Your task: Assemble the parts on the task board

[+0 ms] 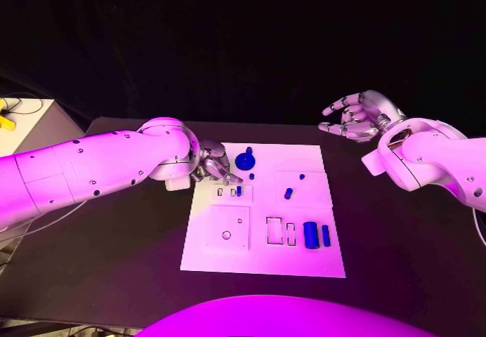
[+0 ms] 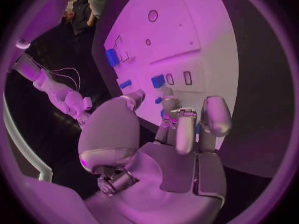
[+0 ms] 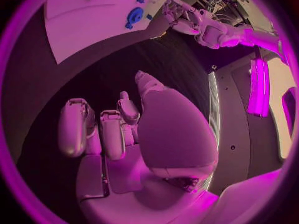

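White board (image 1: 265, 242) sits mid-frame; our left hand (image 1: 213, 167) hovers over its upper-left parts, fingers curled, grip unclear. Our right hand (image 1: 357, 117) idles open, upper right. We risk knocking the small blue piece (image 1: 238, 190) loose.

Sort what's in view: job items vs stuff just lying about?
Job: task board; round blue part; small blue part; two upright blue parts; left hand at the board's edge; right hand.
Lying about: yellow object on the side stand.

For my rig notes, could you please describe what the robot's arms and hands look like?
Both arms are thick, rounded white shells dotted with small dark screw holes, widening into bulbous wrists. The left hand and right hand are silver metal, with many segmented fingers ending in smooth rounded pads. A thin cable hangs beneath each arm.
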Robot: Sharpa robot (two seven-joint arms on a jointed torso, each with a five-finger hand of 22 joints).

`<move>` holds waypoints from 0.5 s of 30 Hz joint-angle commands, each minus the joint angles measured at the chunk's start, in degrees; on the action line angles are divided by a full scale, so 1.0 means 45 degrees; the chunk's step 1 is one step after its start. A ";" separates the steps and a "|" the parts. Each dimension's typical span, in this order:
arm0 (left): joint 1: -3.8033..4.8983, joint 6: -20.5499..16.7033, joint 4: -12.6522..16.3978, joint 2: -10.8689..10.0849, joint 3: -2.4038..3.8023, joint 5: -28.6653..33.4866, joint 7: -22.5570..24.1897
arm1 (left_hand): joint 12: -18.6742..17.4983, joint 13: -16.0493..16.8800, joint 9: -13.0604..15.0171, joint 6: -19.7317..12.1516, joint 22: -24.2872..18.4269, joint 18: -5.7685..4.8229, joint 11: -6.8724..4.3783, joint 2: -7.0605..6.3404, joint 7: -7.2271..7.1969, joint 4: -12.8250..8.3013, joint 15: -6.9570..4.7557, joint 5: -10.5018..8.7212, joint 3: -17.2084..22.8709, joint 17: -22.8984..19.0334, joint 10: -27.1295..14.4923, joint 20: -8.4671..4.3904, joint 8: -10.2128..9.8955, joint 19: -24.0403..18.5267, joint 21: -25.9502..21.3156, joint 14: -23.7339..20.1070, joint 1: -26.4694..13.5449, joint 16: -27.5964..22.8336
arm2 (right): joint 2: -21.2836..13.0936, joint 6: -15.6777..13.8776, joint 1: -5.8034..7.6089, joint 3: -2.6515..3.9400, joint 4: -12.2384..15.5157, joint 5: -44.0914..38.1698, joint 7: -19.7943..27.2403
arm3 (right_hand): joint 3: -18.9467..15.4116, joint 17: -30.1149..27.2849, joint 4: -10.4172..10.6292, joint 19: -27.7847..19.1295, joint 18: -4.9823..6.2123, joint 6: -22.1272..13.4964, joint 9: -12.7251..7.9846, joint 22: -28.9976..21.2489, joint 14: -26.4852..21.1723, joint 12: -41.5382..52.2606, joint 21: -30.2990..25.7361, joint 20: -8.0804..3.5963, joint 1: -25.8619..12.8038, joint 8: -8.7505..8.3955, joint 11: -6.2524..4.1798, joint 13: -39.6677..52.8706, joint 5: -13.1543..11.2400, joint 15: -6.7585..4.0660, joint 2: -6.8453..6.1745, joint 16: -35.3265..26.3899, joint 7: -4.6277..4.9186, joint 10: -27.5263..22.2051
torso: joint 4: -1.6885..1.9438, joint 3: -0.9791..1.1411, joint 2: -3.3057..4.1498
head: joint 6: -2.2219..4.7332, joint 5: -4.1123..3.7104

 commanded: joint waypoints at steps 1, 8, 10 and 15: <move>0.0028 0.0587 -0.0053 0.0175 -0.0027 -0.0352 -0.0261 | 0.0005 -0.0039 0.0024 -0.0006 0.0021 -0.0119 -0.0018 0.0012 -0.0057 0.0007 -0.0097 -0.0049 -0.0074 0.1873 0.0004 -0.0008 0.0048 0.0042 0.0088 0.0818 -0.0173 0.0065 | 0.0027 0.0248 0.0007 0.0007 -0.0048 0.0106 0.0027 | 0.0033 0.1340 0.0033 -0.0077 0.0092 -0.0106 -0.0011 0.0771 0.0644 -0.0043 -0.0059 0.0024 0.0015 -0.0054 0.0006 -0.0004 0.0086 0.0064 -0.0040 -0.0047 0.0020 -0.0074 | -0.0006 -0.0015 0.0026 | -0.0053 -0.0048; 0.0036 0.0677 -0.0289 0.0516 -0.0125 -0.0261 -0.0277 | -0.0064 -0.0119 0.0111 -0.0110 0.0001 -0.0116 -0.0013 0.0088 -0.0048 -0.0018 -0.0096 -0.0044 -0.0104 0.1822 -0.0075 -0.0014 0.0030 0.0020 0.0076 0.0793 -0.0130 0.0028 | 0.0084 0.0340 0.0009 0.0008 -0.0162 0.0095 -0.0081 | 0.0021 0.1326 0.0056 -0.0097 0.0103 -0.0134 -0.0021 0.0736 0.0637 -0.0078 -0.0117 0.0033 -0.0021 -0.0066 0.0016 -0.0050 0.0129 0.0074 -0.0037 -0.0059 0.0031 -0.0119 | 0.0018 -0.0028 0.0023 | -0.0099 -0.0096; 0.0035 0.0704 -0.0340 0.0598 -0.0149 -0.0219 -0.0271 | -0.0084 -0.0136 0.0159 -0.0146 0.0013 -0.0119 -0.0009 0.0129 -0.0043 -0.0037 -0.0093 -0.0043 -0.0097 0.1825 -0.0101 -0.0014 0.0028 0.0021 0.0081 0.0792 -0.0073 0.0027 | 0.0106 0.0367 0.0009 0.0008 -0.0196 0.0093 -0.0112 | 0.0021 0.1326 0.0056 -0.0097 0.0103 -0.0134 -0.0021 0.0736 0.0637 -0.0078 -0.0117 0.0033 -0.0021 -0.0066 0.0016 -0.0050 0.0129 0.0074 -0.0037 -0.0059 0.0031 -0.0119 | 0.0015 -0.0028 0.0035 | -0.0109 -0.0097; 0.0034 0.0767 -0.0440 0.0778 -0.0190 -0.0125 -0.0212 | -0.0104 -0.0154 0.0240 -0.0188 -0.0011 -0.0114 -0.0006 0.0208 -0.0039 -0.0062 -0.0090 -0.0041 -0.0064 0.1805 -0.0129 -0.0014 0.0032 -0.0002 0.0068 0.0780 0.0035 0.0010 | 0.0143 0.0423 0.0009 0.0008 -0.0242 0.0080 -0.0181 | 0.0018 0.1299 0.0063 -0.0108 0.0109 -0.0144 -0.0024 0.0717 0.0627 -0.0074 -0.0148 0.0036 -0.0032 -0.0070 0.0019 -0.0048 0.0144 0.0077 -0.0035 -0.0078 0.0034 -0.0119 | 0.0015 -0.0032 0.0025 | -0.0140 -0.0121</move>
